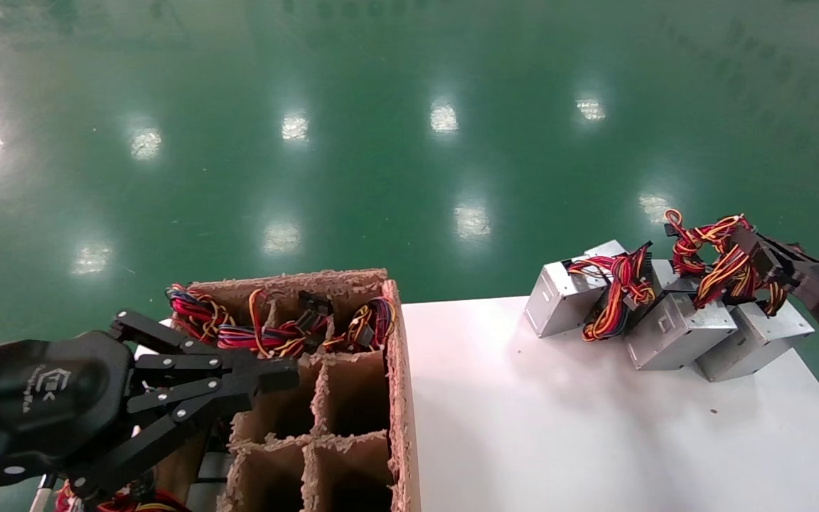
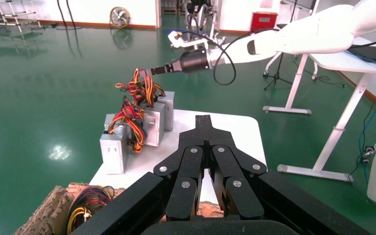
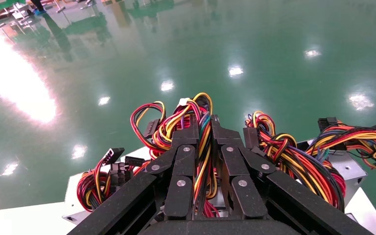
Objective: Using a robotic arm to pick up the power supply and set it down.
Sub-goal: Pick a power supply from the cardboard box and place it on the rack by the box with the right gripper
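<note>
Right gripper (image 1: pixel 751 245) at the far right edge of the white table (image 1: pixel 559 427), jaws clenched on the wire bundle (image 1: pixel 715 267) of a power supply (image 1: pixel 680 331); right wrist view shows red, yellow and orange wires pinched between both fingers (image 3: pixel 186 147). That power supply sits on the table, middle of a row of 3 silver boxes, touching its neighbours: one power supply on the left (image 1: pixel 562 295), one on the right (image 1: pixel 754 341). Boxes lean tilted against each other. Left gripper (image 1: pixel 278 373) hovers over the cardboard divider box (image 1: pixel 352 398) just left of the table, jaws closed with nothing between them, tips together in the left wrist view. More coloured wire bundles (image 1: pixel 274 331) lie in the box's far compartments; near compartments look dark. Green floor (image 1: pixel 381 142) behind.
</note>
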Controlling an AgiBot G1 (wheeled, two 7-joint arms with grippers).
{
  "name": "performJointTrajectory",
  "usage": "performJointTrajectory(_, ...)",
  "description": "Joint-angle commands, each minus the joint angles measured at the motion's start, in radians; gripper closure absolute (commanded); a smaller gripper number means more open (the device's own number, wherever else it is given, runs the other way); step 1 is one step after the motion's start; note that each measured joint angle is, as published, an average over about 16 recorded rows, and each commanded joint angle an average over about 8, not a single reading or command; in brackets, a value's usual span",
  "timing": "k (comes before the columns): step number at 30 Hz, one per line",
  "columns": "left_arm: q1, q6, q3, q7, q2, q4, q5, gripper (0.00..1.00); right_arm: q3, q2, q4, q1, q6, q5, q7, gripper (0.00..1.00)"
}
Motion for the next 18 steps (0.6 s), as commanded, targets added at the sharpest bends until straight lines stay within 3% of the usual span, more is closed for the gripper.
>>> performJointTrajectory(1, 0.0, 0.0, 0.0, 0.0, 0.0, 0.0, 0.0, 1.0, 0.0, -0.008, -0.017, 0.009, -0.005, -0.001, -0.007, 1.0)
performJointTrajectory(18, 0.0, 0.0, 0.0, 0.0, 0.0, 0.0, 0.0, 1.0, -0.002, -0.02, -0.049, 0.041, -0.008, -0.015, -0.047, 1.0)
